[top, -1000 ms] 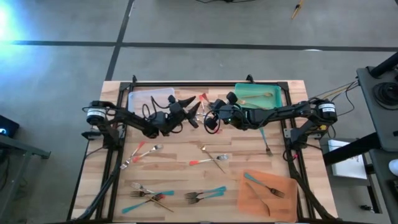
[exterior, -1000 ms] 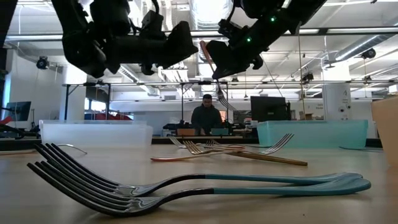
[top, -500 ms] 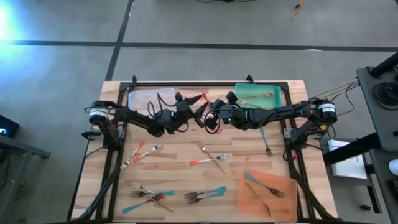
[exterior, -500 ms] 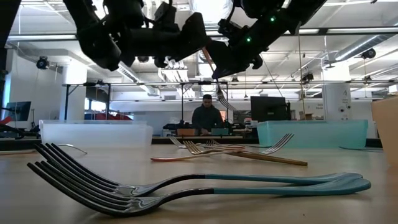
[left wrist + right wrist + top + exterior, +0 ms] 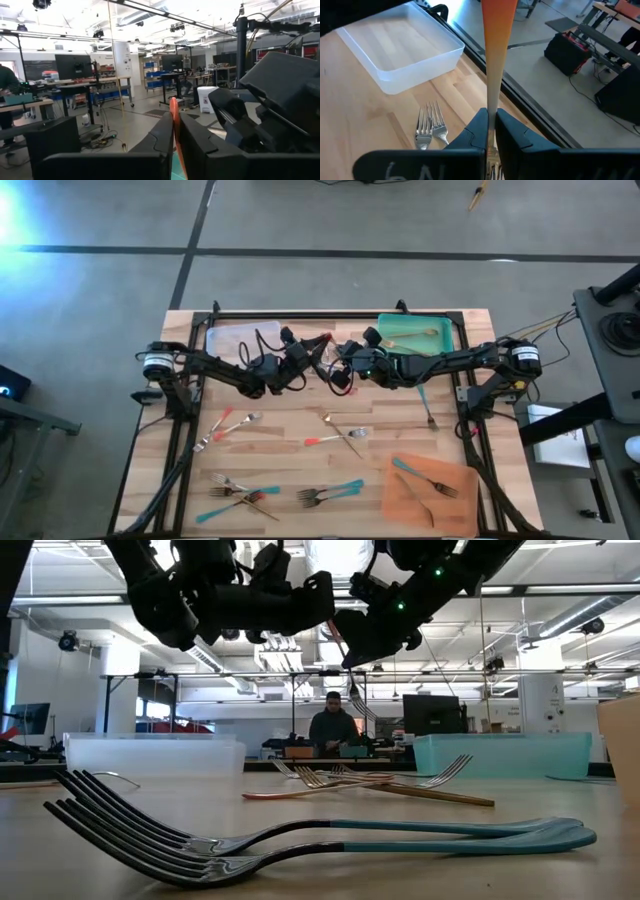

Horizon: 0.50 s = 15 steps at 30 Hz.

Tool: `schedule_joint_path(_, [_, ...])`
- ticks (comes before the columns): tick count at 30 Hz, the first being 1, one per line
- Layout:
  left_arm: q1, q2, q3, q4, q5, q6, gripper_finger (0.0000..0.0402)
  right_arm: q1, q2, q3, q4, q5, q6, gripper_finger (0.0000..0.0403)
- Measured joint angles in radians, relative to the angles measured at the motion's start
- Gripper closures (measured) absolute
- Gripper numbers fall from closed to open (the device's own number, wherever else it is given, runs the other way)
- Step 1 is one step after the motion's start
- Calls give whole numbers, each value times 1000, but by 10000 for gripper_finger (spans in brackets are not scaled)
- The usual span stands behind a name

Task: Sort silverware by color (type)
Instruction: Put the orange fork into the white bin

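Observation:
A red-handled fork (image 5: pixel 324 340) hangs in the air over the table's far middle, between my two grippers. My right gripper (image 5: pixel 336 364) is shut on it, and so is my left gripper (image 5: pixel 318 352), which has come in from the table's left. In the low view the fork's metal head (image 5: pixel 357 700) hangs below the right gripper. More silverware lies on the table: red-handled pieces (image 5: pixel 222 425), gold ones (image 5: pixel 345 432), teal-handled forks (image 5: pixel 335 492). My left gripper pinches the fork's red handle near its free end (image 5: pixel 174 117) between its two fingers, coming roughly level from the table's left. The fork is clear of the table. My right gripper pinches the fork lower down, where the handle narrows toward the metal neck (image 5: pixel 491 107). The handle (image 5: pixel 496 45) sticks out past the fingers, the head hangs below them, and the whole fork is lifted clear.
A clear tray (image 5: pixel 240 338) stands at the far left, a green tray (image 5: pixel 420 332) with a gold piece at the far right, an orange tray (image 5: pixel 432 490) with forks at the near right. Teal forks (image 5: pixel 240 502) lie near the front edge. A person sits beyond the table (image 5: pixel 333 730).
My left gripper has moved toward the table's right edge, up to the fork's handle, and has shut on it. My right gripper and the fork have kept still.

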Motion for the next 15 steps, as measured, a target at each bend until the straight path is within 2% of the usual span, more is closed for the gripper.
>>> schedule_joint_path(10, [0,-6,0,-4,7,-6,400,-5,0,0,6,-7,-32,388])
schedule_joint_path(15, [2,-7,-1,-6,1,-4,401,-13,0,0,7,-8,-65,360])
